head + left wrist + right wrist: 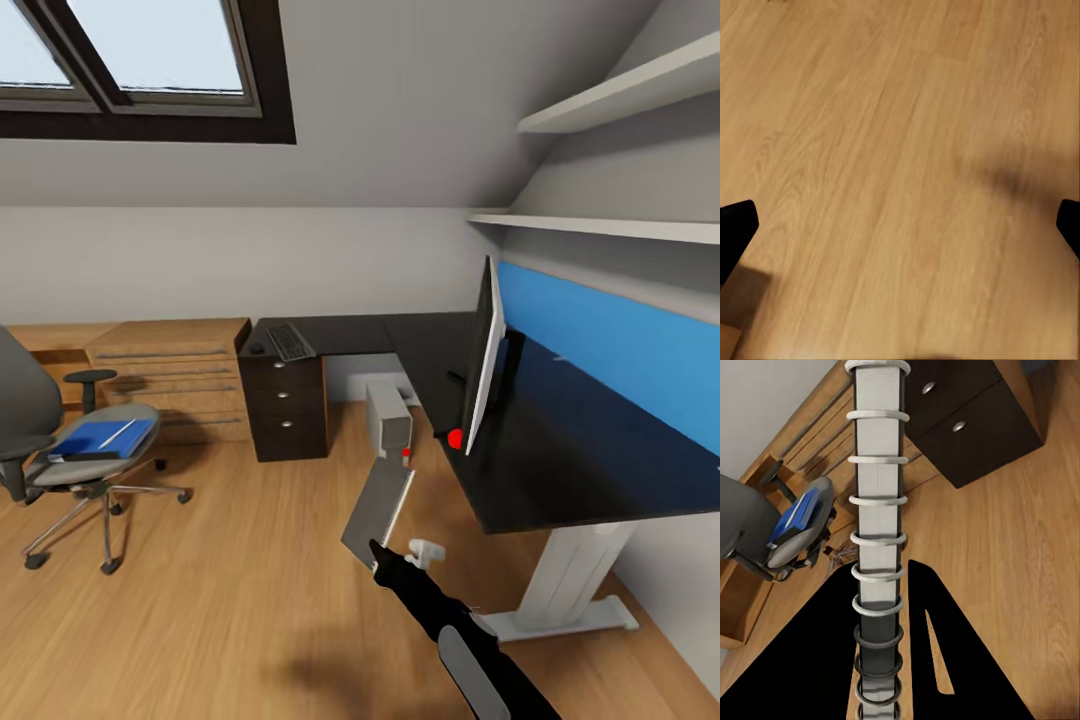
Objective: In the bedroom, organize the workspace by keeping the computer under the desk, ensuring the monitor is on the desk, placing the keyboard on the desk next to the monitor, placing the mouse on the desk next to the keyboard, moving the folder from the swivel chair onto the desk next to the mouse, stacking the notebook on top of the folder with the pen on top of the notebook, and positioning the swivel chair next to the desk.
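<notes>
Closest to the head camera, the right gripper is seen at the end of a black, glossy arm, its fingers clamped on the thin grey rectangular notebook. The notebook is held tilted above the light wood plank floor, in front of the table's near edge. In the right wrist view the black fingers are closed on either side of the notebook's edge, along which a row of pale wire rings is threaded.

In the left wrist view the left gripper is pointed at the grained floor planks, with its two black fingertips spread wide apart.

The L-shaped table with a smooth black top, white legs and a blue back panel is set into the room's corner. The wide flat monitor is seen edge-on, upright near the table's front edge. The boxy light-grey computer tower is placed on the floor under the table's inner corner. The slim grey keyboard lies on the table's far wing above the black drawers, with the small rounded black mouse just beside it.

Well apart from the table, the grey fabric swivel chair on a chrome spoked base carries the flat bright-blue folder on its seat.
</notes>
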{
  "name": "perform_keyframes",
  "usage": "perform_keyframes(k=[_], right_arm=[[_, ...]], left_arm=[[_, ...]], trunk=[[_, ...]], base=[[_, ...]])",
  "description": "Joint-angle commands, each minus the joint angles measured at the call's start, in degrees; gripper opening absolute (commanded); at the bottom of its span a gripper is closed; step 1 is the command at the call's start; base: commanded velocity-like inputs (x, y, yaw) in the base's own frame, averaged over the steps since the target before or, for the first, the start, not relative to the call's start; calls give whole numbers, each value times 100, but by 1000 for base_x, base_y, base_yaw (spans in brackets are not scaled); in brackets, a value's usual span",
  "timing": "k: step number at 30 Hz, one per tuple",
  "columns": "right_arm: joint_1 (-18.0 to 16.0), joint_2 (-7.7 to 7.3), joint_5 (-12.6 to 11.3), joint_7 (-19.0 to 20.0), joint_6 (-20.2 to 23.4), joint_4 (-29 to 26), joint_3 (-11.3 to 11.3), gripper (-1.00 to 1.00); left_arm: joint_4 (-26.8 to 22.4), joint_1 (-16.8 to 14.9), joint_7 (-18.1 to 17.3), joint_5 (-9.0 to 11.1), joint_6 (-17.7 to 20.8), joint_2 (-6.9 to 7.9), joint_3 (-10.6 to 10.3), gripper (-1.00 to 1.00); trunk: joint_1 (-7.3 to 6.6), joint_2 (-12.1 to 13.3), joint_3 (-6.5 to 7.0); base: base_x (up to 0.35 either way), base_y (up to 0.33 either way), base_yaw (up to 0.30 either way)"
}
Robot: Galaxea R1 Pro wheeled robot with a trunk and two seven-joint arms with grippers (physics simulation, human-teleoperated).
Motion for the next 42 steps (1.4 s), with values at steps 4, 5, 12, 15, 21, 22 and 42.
perform_keyframes(k=[4, 5, 12, 15, 21, 22, 42], right_arm=[[-3, -3, -70, 37, 23, 0, -1, -100], [-3, -4, -69, 37, 23, 0, -1, -100], [-3, -5, -67, 32, 25, 2, 3, -100], [-3, 0, -67, 24, 28, 6, 13, -100], [-3, 0, -68, 28, 30, 8, 11, -100], [-3, -1, -68, 28, 30, 8, 9, -100], [-3, 4, -65, 18, 17, 9, 3, -100]], left_arm=[[-9, 2, 22, 53, 5, 5, -7, 100], [-9, 2, 23, 53, 5, 6, -7, 100], [-14, 2, 38, 64, 5, 20, 14, 100], [-15, 2, 39, 66, 5, 20, 23, 100], [-14, 2, 50, 68, 5, 20, 28, 100], [-15, 2, 51, 69, 5, 20, 28, 100], [-11, 2, 63, 62, 5, 5, 20, 100]], trunk=[[-85, 159, 68], [-107, 199, 86], [-261, 480, 211], [-305, 560, 247], [-305, 560, 247], [-305, 560, 247], [-305, 560, 247]], base=[[326, 1, 0], [326, 1, 0], [327, 31, 0], [328, 117, 0], [328, 147, 0], [327, 158, 0], [275, 76, 152]])
